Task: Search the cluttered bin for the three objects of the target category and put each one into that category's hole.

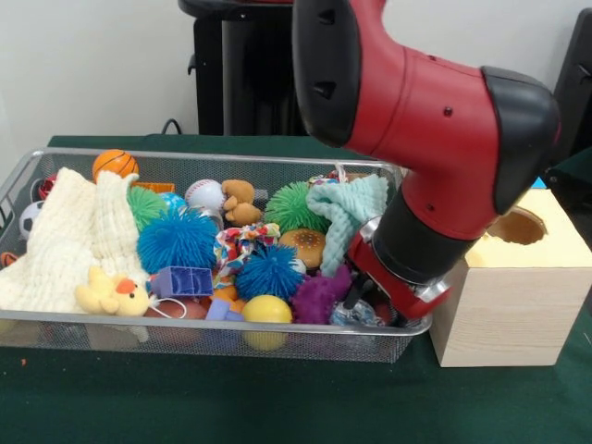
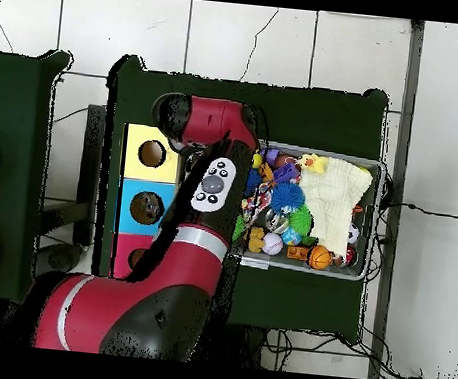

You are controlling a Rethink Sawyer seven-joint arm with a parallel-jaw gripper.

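- I see the wire bin point(image 1: 28, 176) on the green table point(image 1: 277, 407), packed with toys: a cream cloth point(image 1: 65, 240), yellow duck point(image 1: 111, 294), blue spiky balls point(image 1: 178, 240), a yellow ball point(image 1: 266, 309).
- The red arm point(image 1: 416, 102) reaches into the bin's end just beside the wooden box point(image 1: 509, 305).
- A finger shows by the purple toy; I cannot tell the fingers' state.
- The box's holes point(image 2: 152, 154) lie beside the bin.

I see the wire mesh bin point(image 1: 28, 176) sitting on the table, packed with toys: an orange basketball point(image 1: 115, 164) at its far rim, a baseball point(image 1: 204, 193) nearby, and a yellow ball point(image 1: 266, 310) by the near wall. Just beside the bin stands the wooden box point(image 1: 504, 310), its round hole point(image 1: 518, 227) facing up.
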